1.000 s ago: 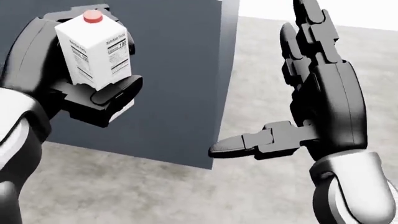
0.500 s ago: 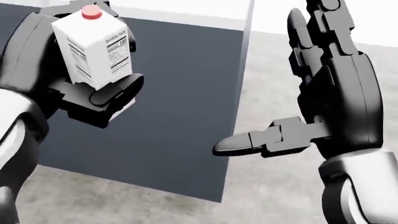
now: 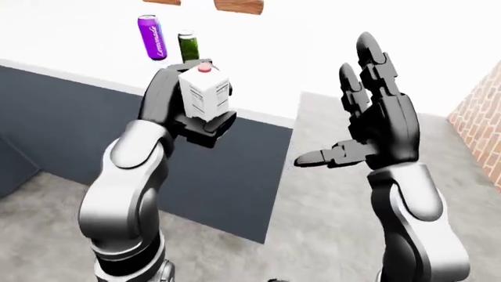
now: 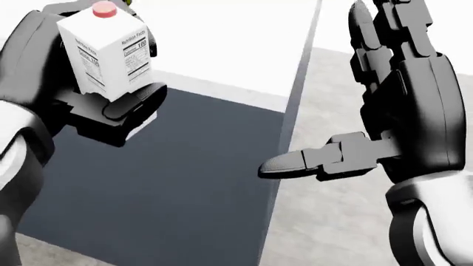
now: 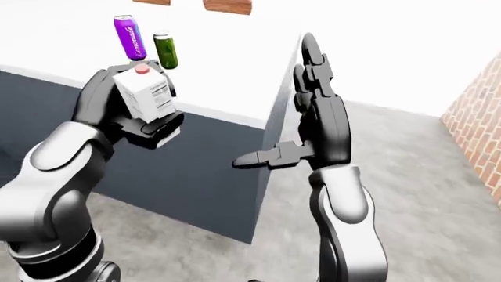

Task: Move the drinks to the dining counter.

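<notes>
Closer now, white red-capped carton (image 4: 107, 52) with label.

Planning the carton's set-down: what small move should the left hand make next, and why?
Probably carry the milk carton on over the white counter top, beside the purple can and green can. The left hand grips it just short of the edge.

White carton (image 4: 107, 52) with red cap: side panel headed "Nutrition Facts", big "100" beneath it; finer print too small to read. Purple can (image 3: 152, 37) on the white counter (image 3: 258, 70): "Lemonade" in script. Green can (image 3: 188, 46): label illegible.
</notes>
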Available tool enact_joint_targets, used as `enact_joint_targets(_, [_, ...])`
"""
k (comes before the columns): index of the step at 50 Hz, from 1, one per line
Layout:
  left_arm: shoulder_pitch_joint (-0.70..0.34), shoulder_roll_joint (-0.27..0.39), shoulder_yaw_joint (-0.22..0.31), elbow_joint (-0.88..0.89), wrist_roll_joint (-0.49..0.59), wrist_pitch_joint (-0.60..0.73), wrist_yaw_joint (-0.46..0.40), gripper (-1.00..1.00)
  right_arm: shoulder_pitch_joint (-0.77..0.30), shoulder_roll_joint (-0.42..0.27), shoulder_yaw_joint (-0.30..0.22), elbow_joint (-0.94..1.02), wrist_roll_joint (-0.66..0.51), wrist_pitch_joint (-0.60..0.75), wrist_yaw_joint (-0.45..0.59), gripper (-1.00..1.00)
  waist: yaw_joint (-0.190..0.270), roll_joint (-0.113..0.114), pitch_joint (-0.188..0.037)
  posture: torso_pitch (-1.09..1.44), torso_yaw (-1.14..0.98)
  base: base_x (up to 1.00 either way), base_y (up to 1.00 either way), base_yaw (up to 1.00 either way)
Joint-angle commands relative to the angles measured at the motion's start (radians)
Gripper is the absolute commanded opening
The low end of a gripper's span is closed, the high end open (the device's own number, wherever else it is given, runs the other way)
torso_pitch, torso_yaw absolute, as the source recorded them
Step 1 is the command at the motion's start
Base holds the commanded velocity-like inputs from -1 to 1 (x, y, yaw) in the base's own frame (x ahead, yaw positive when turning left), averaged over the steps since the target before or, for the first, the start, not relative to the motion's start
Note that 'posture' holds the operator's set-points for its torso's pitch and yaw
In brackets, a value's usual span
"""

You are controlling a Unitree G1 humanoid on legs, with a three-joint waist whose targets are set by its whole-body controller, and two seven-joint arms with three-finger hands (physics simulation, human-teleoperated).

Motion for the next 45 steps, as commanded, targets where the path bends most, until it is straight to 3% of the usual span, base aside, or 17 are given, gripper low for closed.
enact_joint_targets(1, [-0.051,0.016,0.025,-0.050,0.002,-0.035,0.005,-1.00,-0.040,-0.001,0.004,-0.050,0.002,-0.024,-0.004,1.00,0.008,-0.001,-0.047,0.00,0.00,0.00,-0.30,0.00])
enact_joint_targets(6, [-0.055,0.019,0.026,-0.050,0.002,-0.034,0.002,-1.00,-0.038,0.000,0.007,-0.055,0.007,-0.020,-0.005,1.00,0.045,0.011,-0.060,0.00,0.00,0.00,-0.30,0.00])
enact_joint_targets(10, [-0.063,0.021,0.025,-0.056,0.002,-0.021,0.003,-1.00,-0.039,0.005,-0.009,-0.066,0.050,-0.001,-0.004,1.00,0.038,0.082,-0.049,0.00,0.00,0.00,-0.55,-0.22])
enact_joint_targets(11, [-0.061,0.020,0.023,-0.058,0.002,-0.021,0.003,-1.00,-0.037,0.003,-0.008,-0.055,0.052,-0.012,-0.004,1.00,0.056,0.056,-0.062,0.00,0.00,0.00,0.00,-1.00])
enact_joint_targets(13, [-0.061,0.020,0.022,-0.057,0.003,-0.021,0.002,-1.00,-0.038,0.001,-0.009,-0.059,0.061,-0.012,-0.009,1.00,0.051,0.056,-0.064,0.00,0.00,0.00,0.00,-1.00])
enact_joint_targets(16, [-0.065,0.022,0.025,-0.058,0.004,-0.018,0.000,-1.00,-0.034,-0.008,0.002,-0.059,0.054,-0.018,-0.013,1.00,0.083,0.118,-0.070,0.00,0.00,0.00,0.00,-0.78])
enact_joint_targets(17, [-0.066,0.024,0.026,-0.061,0.003,-0.016,-0.002,-1.00,-0.033,-0.009,0.010,-0.059,0.044,-0.022,-0.013,1.00,0.091,0.067,-0.051,0.00,0.00,0.00,0.00,0.00])
enact_joint_targets(18, [-0.066,0.026,0.029,-0.061,0.003,-0.015,-0.003,-1.00,-0.032,-0.007,0.014,-0.066,0.043,-0.022,-0.009,1.00,0.080,0.080,-0.038,0.00,0.00,0.00,0.00,0.00])
enact_joint_targets(20, [-0.068,0.030,0.035,-0.065,0.001,-0.009,-0.004,-1.00,-0.034,-0.006,0.012,-0.061,0.038,-0.025,-0.004,1.00,0.083,0.086,-0.056,0.00,0.00,0.00,0.00,0.00])
enact_joint_targets(23, [-0.072,0.032,0.036,-0.062,-0.001,-0.010,-0.003,-1.00,-0.042,-0.005,0.011,-0.063,0.036,-0.016,-0.004,1.00,0.092,0.023,-0.044,0.00,0.00,0.00,0.00,0.00])
enact_joint_targets(31, [-0.073,0.047,0.056,-0.017,-0.008,-0.046,0.001,-1.00,-0.032,0.000,0.016,-0.047,0.027,-0.045,0.008,1.00,0.092,0.052,-0.029,0.00,0.00,0.00,0.00,0.00])
enact_joint_targets(35, [-0.067,0.055,0.062,-0.016,-0.019,-0.049,0.008,-1.00,-0.040,0.009,0.016,-0.064,0.044,-0.027,0.013,1.00,0.079,0.123,-0.056,0.00,0.00,0.00,0.00,0.00])
enact_joint_targets(36, [-0.071,0.056,0.063,-0.019,-0.022,-0.043,0.010,-1.00,-0.040,0.008,0.020,-0.066,0.040,-0.024,0.009,1.00,0.077,0.089,-0.048,0.00,0.00,0.00,0.00,0.00])
enact_joint_targets(37, [-0.070,0.057,0.062,-0.018,-0.025,-0.047,0.010,-1.00,-0.039,0.010,0.019,-0.063,0.041,-0.026,0.007,1.00,0.091,0.102,-0.074,0.00,0.00,0.00,0.00,0.37])
enact_joint_targets(41, [-0.073,0.061,0.063,-0.023,-0.031,-0.040,0.013,-1.00,-0.044,0.009,0.018,-0.074,0.045,-0.009,0.002,1.00,0.121,0.103,-0.073,0.00,0.00,0.00,0.00,0.98])
enact_joint_targets(44, [-0.074,0.061,0.060,-0.034,-0.035,-0.031,0.017,-1.00,-0.039,-0.002,0.026,-0.062,0.025,-0.024,0.001,1.00,0.093,0.065,-0.053,0.00,0.00,0.00,0.13,0.67])
enact_joint_targets(45, [-0.077,0.061,0.060,-0.035,-0.036,-0.027,0.018,-1.00,-0.038,0.002,0.022,-0.058,0.029,-0.029,0.006,1.00,0.097,0.023,-0.032,0.00,0.00,0.00,0.00,0.00])
